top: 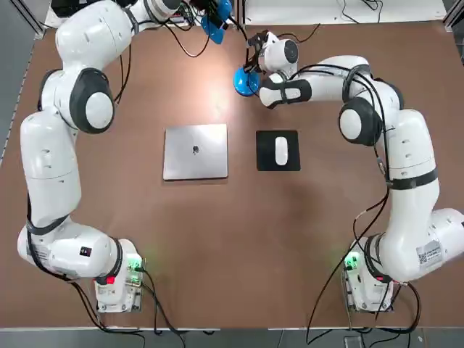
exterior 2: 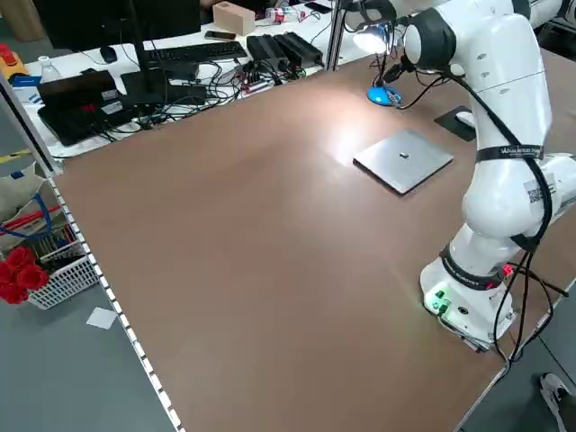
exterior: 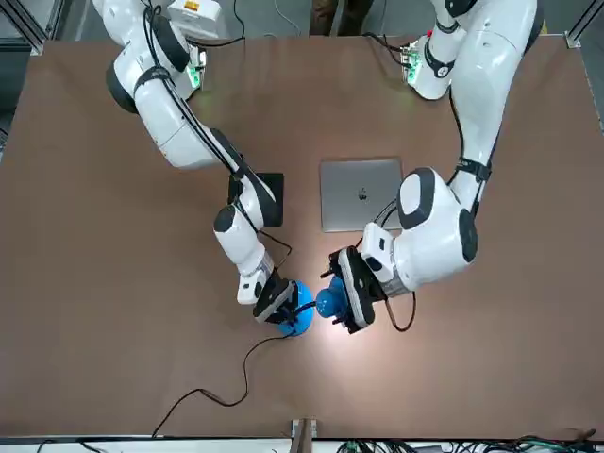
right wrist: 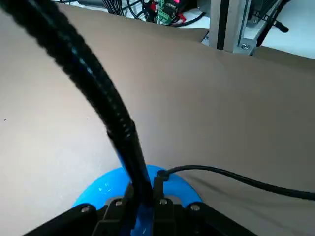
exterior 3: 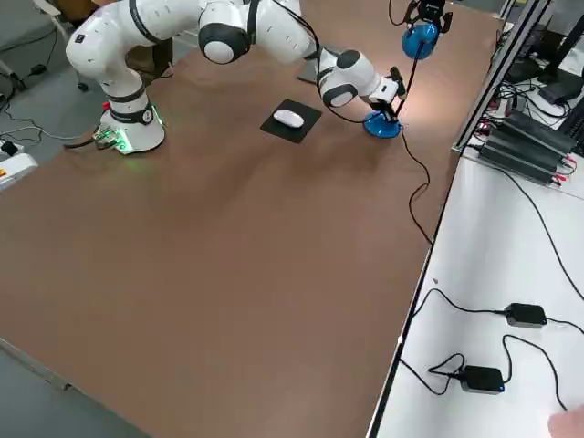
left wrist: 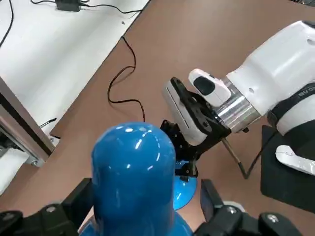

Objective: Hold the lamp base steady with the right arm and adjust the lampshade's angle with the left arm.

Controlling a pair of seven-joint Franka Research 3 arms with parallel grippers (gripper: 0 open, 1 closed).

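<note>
Both grippers clamped near desk's far edge: right gripper (exterior: 276, 309) on lamp base (exterior: 295, 321), left gripper (exterior: 345, 291) on lampshade (exterior: 327, 302); laptop (top: 196, 151) at centre.

Two white robot arms are reaching over the worktop (top: 217, 246): the left arm (top: 51, 167) and the right arm (top: 406, 167), each ending in one hand. One lamp is standing near the upper middle of the top view, with one lamp base (top: 245, 81) and one lampshade (top: 217, 22). One closed laptop (top: 195, 151), one mouse pad (top: 278, 151) and one mouse (top: 280, 150) are lying at centre.
</note>
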